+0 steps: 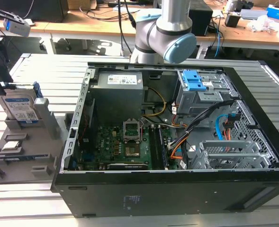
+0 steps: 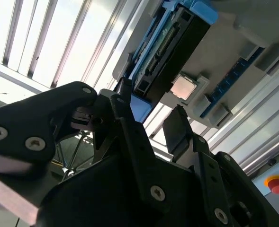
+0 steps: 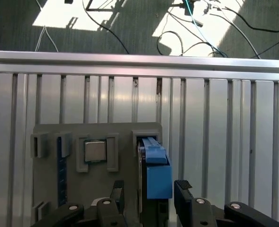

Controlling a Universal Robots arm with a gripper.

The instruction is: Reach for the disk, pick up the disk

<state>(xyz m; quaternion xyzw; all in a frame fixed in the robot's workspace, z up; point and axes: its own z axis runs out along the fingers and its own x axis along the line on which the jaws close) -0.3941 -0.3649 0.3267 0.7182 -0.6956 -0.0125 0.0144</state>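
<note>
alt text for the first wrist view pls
The open gripper straddles the blue-framed disk, which stands on edge in a gray holder. A square silver chip sits in the holder beside it, all on a slatted metal table.

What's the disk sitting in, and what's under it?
The disk stands on edge in a slot of the gray holder. Its lower edge, down in the slot, is hidden.

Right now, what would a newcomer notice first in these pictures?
The open computer case lies in the middle of the exterior view. At that view's left the disk stands upright in a gray holder; in the first wrist view the open end effector flanks it.
</note>
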